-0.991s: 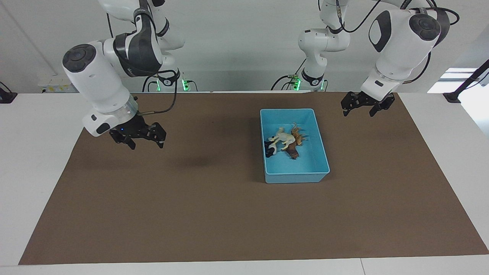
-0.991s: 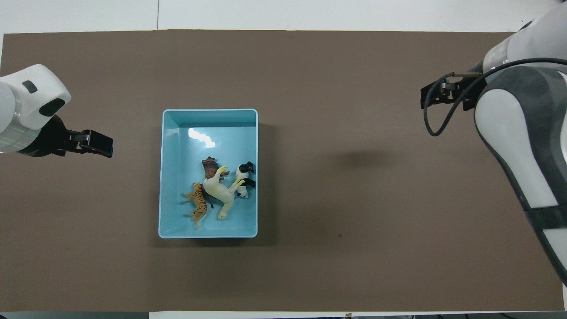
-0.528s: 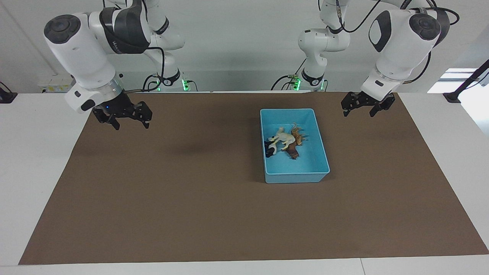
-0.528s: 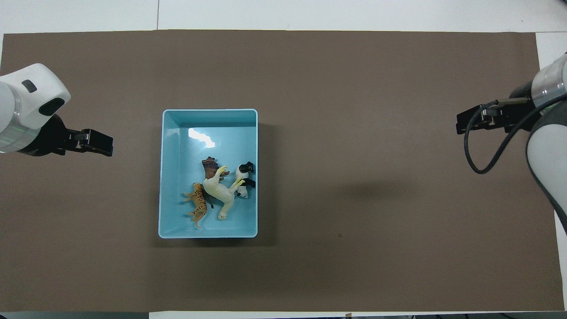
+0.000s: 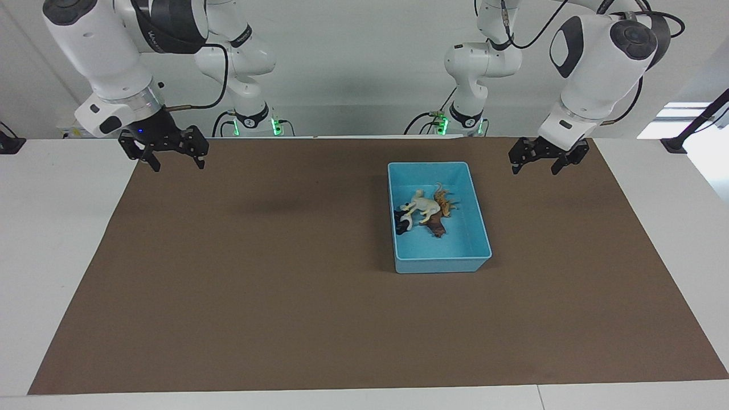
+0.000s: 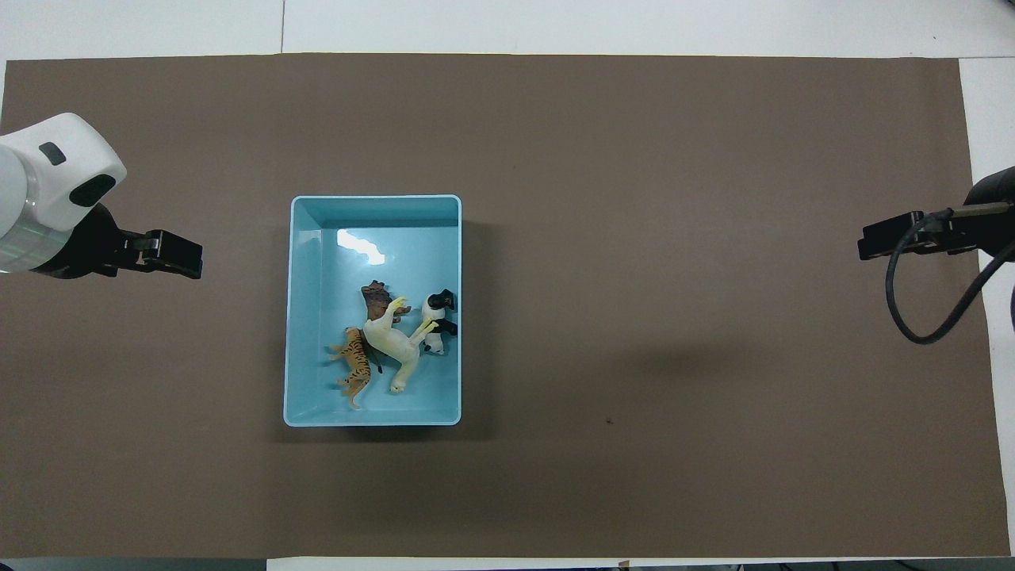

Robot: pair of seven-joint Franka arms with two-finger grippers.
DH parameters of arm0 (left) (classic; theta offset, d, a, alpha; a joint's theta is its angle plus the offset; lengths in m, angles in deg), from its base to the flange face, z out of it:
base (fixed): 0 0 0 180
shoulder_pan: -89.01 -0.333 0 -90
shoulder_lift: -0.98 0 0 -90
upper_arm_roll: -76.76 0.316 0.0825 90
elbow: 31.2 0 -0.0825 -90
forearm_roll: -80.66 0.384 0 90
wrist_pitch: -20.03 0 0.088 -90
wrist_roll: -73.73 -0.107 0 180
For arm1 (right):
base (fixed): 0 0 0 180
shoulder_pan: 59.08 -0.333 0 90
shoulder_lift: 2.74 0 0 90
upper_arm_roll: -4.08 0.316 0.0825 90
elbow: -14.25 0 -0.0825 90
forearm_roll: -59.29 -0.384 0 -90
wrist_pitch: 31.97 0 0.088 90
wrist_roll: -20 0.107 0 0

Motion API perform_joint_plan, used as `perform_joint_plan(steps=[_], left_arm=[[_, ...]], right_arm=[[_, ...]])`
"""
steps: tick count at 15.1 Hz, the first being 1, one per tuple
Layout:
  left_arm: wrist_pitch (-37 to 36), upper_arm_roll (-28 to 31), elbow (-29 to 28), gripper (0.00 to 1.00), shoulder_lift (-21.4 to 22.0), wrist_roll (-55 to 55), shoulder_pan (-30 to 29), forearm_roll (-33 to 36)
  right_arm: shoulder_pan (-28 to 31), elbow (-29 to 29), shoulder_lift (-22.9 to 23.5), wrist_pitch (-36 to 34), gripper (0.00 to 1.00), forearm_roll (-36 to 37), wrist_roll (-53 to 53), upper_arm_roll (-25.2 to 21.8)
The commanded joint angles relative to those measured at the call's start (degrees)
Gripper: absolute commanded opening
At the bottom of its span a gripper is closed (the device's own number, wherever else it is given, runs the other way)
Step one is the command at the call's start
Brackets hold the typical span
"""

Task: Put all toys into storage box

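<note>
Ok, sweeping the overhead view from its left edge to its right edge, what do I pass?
left gripper → storage box wall → tiger → horse → panda → bare brown mat → right gripper

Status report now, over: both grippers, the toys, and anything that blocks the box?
Left gripper open, empty, up beside storage box. Right gripper open, empty, over mat edge at its end. Tiger, horse, panda, lion all in box. Nothing blocking.
</note>
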Motion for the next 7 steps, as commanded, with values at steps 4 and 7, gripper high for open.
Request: perform_joint_plan(steps=[4, 7], left_arm=[[0.96, 0.22, 0.5, 1.0, -0.29, -0.91, 0.33, 0.28], [0.96, 0.22, 0.41, 1.0, -0.29, -0.91, 0.15, 0.28]], right_arm=[[0.59, -1.85, -2.23, -2.64, 1.0, 0.19, 2.33, 0.53], [0.68, -1.85, -2.23, -2.64, 1.0, 0.19, 3.04, 0.45]])
